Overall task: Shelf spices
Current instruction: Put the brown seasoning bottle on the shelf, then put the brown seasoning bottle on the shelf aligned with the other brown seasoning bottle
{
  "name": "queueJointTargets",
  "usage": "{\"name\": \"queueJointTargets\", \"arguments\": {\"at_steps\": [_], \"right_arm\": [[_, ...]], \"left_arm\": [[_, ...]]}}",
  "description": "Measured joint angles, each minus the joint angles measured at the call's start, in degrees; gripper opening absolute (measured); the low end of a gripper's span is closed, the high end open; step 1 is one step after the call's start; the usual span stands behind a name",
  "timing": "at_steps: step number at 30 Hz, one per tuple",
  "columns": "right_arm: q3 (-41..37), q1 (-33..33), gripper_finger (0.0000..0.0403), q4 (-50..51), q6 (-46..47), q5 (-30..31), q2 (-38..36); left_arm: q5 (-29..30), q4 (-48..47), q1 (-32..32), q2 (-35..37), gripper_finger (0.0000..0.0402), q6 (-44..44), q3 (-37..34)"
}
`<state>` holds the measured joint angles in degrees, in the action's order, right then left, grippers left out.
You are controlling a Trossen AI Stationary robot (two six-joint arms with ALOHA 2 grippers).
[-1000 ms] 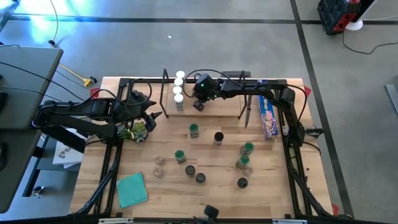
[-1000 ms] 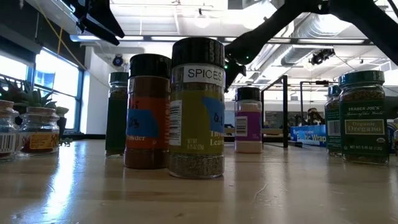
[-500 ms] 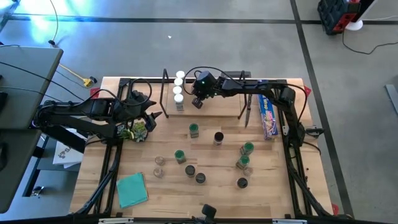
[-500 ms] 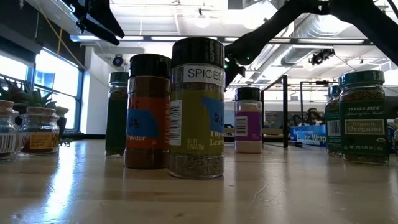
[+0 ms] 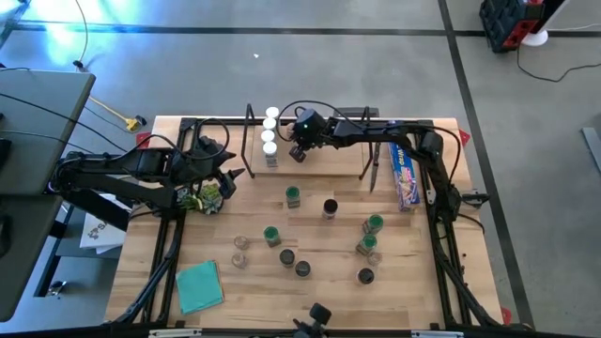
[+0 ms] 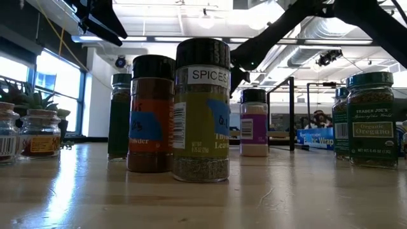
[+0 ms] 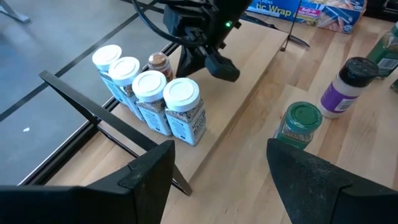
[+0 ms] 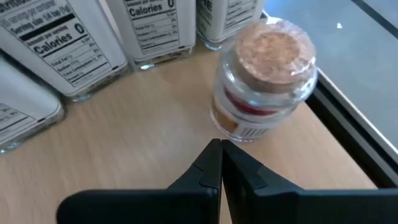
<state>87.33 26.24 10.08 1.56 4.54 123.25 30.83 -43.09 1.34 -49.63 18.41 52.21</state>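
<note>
R gripper (image 8: 221,155) empty, fingers pressed together, just above shelf (image 7: 249,68) near cork-lid jar (image 8: 266,78), apparently not touching. Four white-lid jars (image 7: 155,99) on shelf beside it. L gripper (image 7: 217,180) jaws apart, holding nothing, at table's left.

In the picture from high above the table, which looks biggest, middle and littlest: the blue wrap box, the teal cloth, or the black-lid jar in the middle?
1. Teal cloth: largest, though the blue wrap box runs it close.
2. Blue wrap box: long but narrow.
3. Black-lid jar: by far the smallest.
</note>
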Motion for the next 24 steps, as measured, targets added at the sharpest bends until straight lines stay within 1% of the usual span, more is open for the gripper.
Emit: {"name": "queueJointTargets", "arguments": {"at_steps": [7, 11, 15, 17, 19, 24], "right_arm": [[0.0, -0.1, 0.0004, -0.2, -1.7, -0.3, 0.1], [-0.1, -0.8, 0.0004, 3.1, -3.0, -0.1, -2.0], [-0.1, -3.2, 0.0004, 7.7, -5.3, 4.8, -7.9], [-0.1, -5.4, 0.0004, 10.8, -7.2, 8.0, -11.2], [-0.1, -8.5, 0.0004, 14.0, -9.1, 10.6, -14.5], [0.0, -18.3, 0.0004, 24.5, -10.6, 15.1, -20.0]], "left_arm": [[0.1, -0.2, 0.0, 0.0, 0.025, 0.0, 0.0], [-0.1, -0.5, 0.0, 0.0, 0.025, -0.1, 0.0], [-1.6, -1.6, 1.2, 0.0, 0.025, -2.6, 0.0], [-3.2, -3.0, 3.1, -0.1, 0.025, -1.6, 0.0], [-4.0, -5.4, 5.9, -0.4, 0.025, 1.9, 0.0], [-2.8, -13.4, 17.2, -3.0, 0.025, 15.7, -0.2]]}}
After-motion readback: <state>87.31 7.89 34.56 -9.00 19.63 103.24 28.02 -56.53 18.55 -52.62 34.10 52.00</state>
